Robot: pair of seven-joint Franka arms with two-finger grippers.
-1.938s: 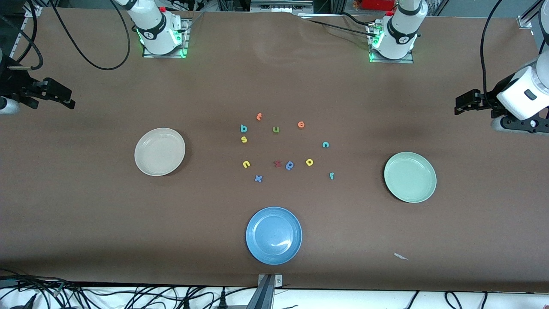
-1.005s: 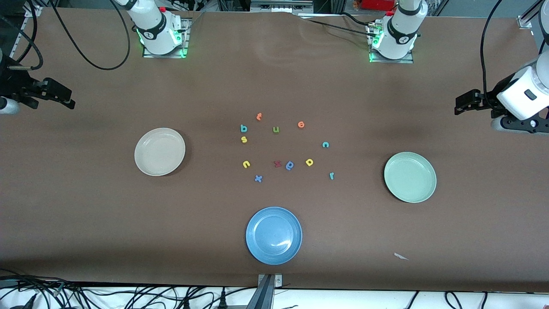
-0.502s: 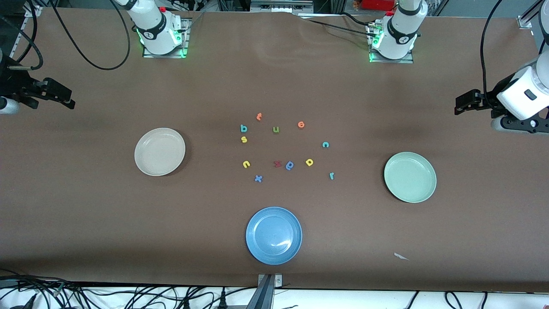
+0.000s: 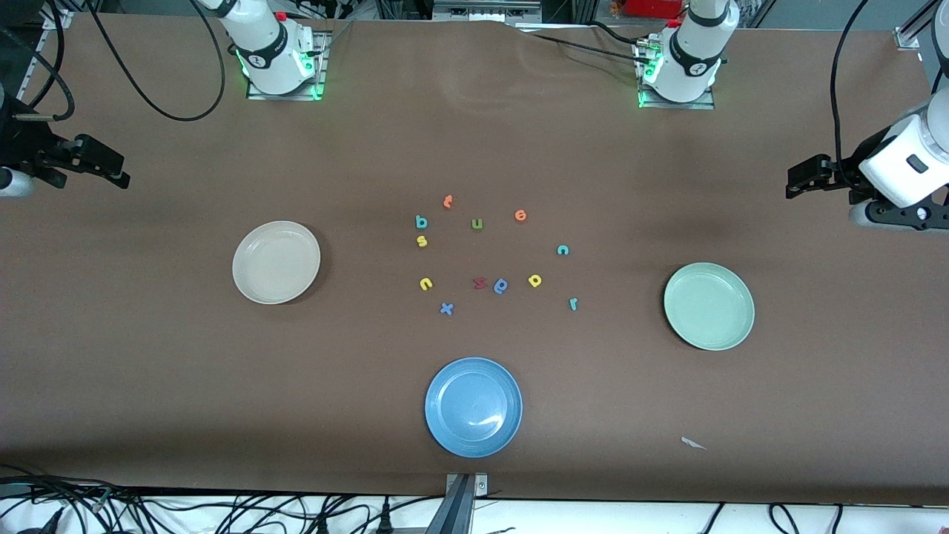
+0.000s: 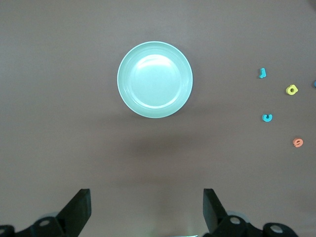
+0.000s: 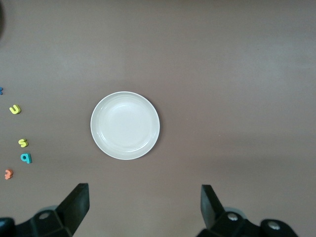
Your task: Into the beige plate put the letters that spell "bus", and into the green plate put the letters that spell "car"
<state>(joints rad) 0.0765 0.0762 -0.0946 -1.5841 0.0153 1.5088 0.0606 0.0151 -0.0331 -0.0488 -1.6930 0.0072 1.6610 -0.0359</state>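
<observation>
Brown matting covers the whole table, with a tangle of black cables along the edge nearest the front camera and a small white scrap lying on the mat near that edge.

Three plates are on the table. Nearest the camera is the blue plate, empty. Farther from the camera, toward the left arm's end, lies the green plate, empty; toward the right arm's end, the beige plate, also empty.

Twelve foam letters lie loose between the plates, none touching a plate. Nearest comes a blue x and the teal r. Next, roughly in a row: the yellow u, a dark red s-like letter just beside a blue rounded letter, and the yellow a. Farther still are the teal c and the yellow s, then the teal b, a green u and an orange e. Farthest is an orange t. That makes three teal, three yellow, two blue, two orange, one green, one dark red. The only writing is the letters themselves.

Both arms wait at the table's ends. The left gripper hangs with its fingers spread wide over bare mat, holding nothing. The right gripper is likewise spread wide and empty above bare mat.
</observation>
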